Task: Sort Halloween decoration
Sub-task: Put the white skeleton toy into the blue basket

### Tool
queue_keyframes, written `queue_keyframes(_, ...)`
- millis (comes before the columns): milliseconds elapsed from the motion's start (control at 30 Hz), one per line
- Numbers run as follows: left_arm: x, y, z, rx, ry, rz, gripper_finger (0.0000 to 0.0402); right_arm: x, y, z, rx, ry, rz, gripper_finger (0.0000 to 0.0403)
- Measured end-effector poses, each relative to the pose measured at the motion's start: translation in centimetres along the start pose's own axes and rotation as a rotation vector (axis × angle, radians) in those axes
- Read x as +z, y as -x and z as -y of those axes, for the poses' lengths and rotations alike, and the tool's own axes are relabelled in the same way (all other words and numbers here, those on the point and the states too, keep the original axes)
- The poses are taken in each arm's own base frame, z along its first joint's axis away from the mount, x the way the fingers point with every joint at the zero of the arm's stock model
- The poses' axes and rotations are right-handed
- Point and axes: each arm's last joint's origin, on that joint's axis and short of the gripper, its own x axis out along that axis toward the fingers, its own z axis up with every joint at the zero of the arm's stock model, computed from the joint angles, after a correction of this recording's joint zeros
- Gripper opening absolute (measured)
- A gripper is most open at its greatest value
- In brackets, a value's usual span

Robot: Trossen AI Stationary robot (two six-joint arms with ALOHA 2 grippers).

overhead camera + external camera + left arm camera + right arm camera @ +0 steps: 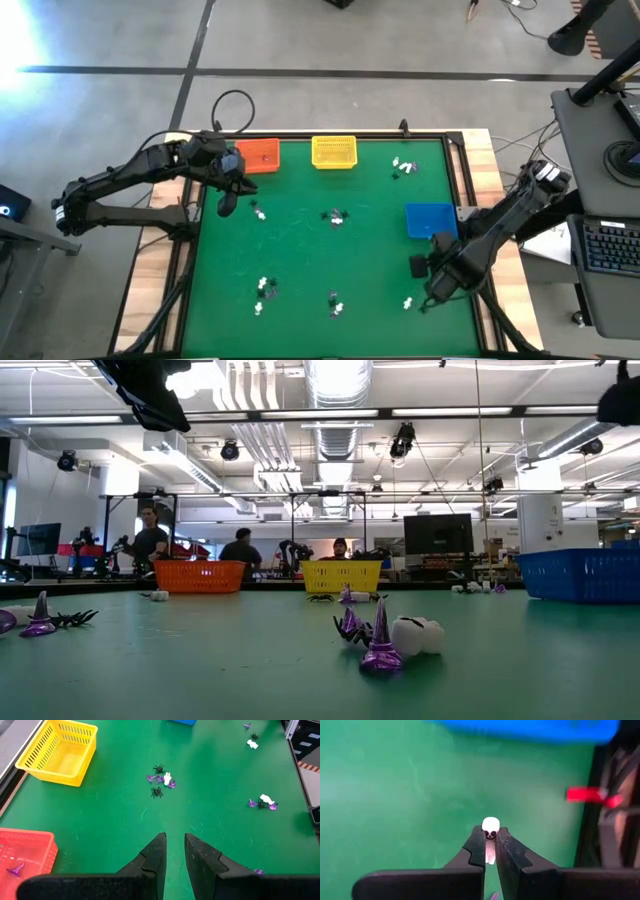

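From above, the green table point(300, 250) carries an orange basket point(262, 155) and a yellow basket point(334, 152) along its far edge and a blue basket point(431, 219) at its right edge. Small trinkets lie in scattered clusters: near the far right corner point(403, 167), at the middle point(337, 216), and along the near edge point(264, 289). The right gripper point(428, 290) hangs near the near right corner, just short of the blue basket; the left gripper point(226, 200) hangs beside the orange basket.

The table-level view gives shapes the overhead cannot: a purple witch hat point(381, 642) stands against a white skull point(418, 635), with a black spider point(72, 618) farther left. People stand in the room behind.

The left wrist view shows the left fingers point(156, 855) slightly apart, holding nothing, and one purple hat point(15, 869) already lying in the orange basket.

Only the right wrist view shows the load: the right fingers point(476, 847) pinch a tiny white skull point(490, 827) above the table, the blue basket's edge point(520, 730) ahead.

So the step in hand appears to be carrying a white piece to its basket. The next move likely calls for travelling over the blue rim before releasing, high enough to clear the wall.
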Motion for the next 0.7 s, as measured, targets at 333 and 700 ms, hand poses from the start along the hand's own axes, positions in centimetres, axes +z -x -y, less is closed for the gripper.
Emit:
queue_keyframes(333,0.0,0.0,0.0,0.000,-0.002,0.004,0.0052,4.6,1.1,2.3,0.059,-0.075,0.163,0.0013)
queue_keyframes(700,0.2,0.0,0.0,0.002,-0.032,0.024,0.0052,7.1,-0.8,4.2,0.073,-0.154,0.224,0.0013)
